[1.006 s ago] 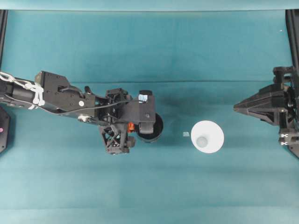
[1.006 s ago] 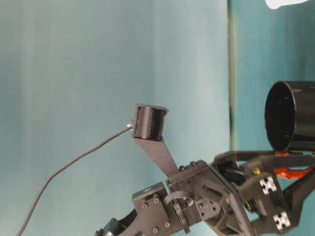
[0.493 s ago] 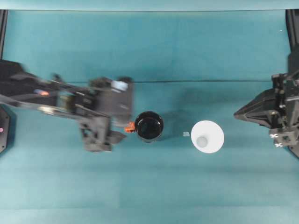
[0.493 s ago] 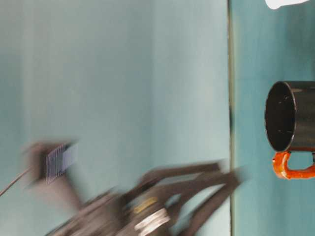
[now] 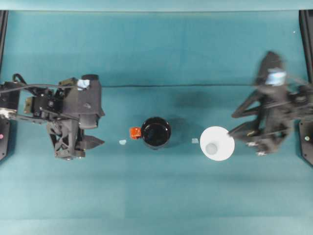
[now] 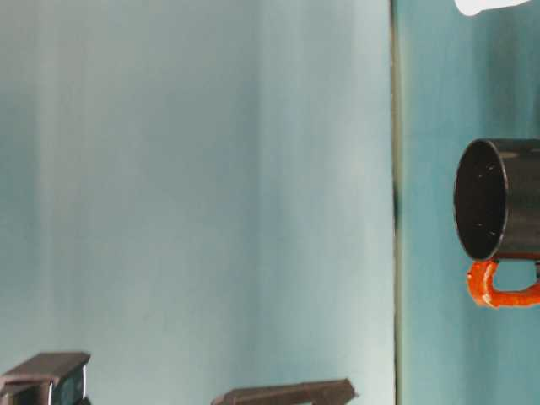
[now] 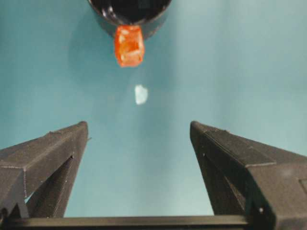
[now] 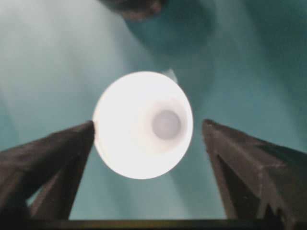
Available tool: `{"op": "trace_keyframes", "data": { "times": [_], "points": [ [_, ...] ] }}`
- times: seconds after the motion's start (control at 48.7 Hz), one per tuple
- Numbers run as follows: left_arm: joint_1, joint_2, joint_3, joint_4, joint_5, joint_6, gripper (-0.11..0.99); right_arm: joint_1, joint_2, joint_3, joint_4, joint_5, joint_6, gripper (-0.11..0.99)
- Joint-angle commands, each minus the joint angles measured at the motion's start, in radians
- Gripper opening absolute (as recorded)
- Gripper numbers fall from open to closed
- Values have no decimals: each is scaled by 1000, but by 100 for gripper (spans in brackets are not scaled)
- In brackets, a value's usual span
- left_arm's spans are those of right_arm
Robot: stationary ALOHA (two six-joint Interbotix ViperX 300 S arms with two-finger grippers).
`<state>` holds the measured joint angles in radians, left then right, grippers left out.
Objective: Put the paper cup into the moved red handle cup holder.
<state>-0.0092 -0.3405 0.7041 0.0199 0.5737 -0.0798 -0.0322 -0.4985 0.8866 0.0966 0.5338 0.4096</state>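
Overhead exterior view: the red handle cup holder (image 5: 156, 132) is seen standing upright near the table's middle, its red tab turned toward the left gripper (image 5: 94, 142). That gripper is held well apart from the holder, jaws spread wide and empty; a small white scrap (image 5: 122, 142) lies between them. The paper cup (image 5: 216, 143) is set to the holder's right, apart from it, rim up. The right gripper (image 5: 234, 134) is blurred, its tips just beside the cup's right edge. In the right wrist view the cup (image 8: 143, 124) is framed ahead between widely parted fingers (image 8: 45, 151), one tip at its rim; contact cannot be told.
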Motion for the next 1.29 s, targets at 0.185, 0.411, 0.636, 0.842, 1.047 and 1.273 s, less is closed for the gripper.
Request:
{"op": "trace_keyframes", "data": {
  "times": [0.185, 0.411, 0.636, 0.842, 1.047, 1.273],
  "points": [
    [-3, -14, -5, 2, -5, -3, 94, 2, 207, -114, -63, 172, -3, 91],
    [-2, -14, 8, 2, -8, -6, 94, -3, 330, -133, -63, 173, -3, 91],
    [-3, -14, 17, 2, -9, -6, 94, -17, 362, -146, -71, 160, -2, 89],
    [-3, -14, 25, 2, -11, -5, 94, -14, 365, -152, -49, 158, 5, 61],
    [-3, -14, 26, 2, -11, -5, 94, -8, 377, -176, -25, 137, 5, 7],
    [-2, -14, 26, 2, -11, -5, 93, -8, 383, -198, -11, 130, 6, -11]
  ]
}}
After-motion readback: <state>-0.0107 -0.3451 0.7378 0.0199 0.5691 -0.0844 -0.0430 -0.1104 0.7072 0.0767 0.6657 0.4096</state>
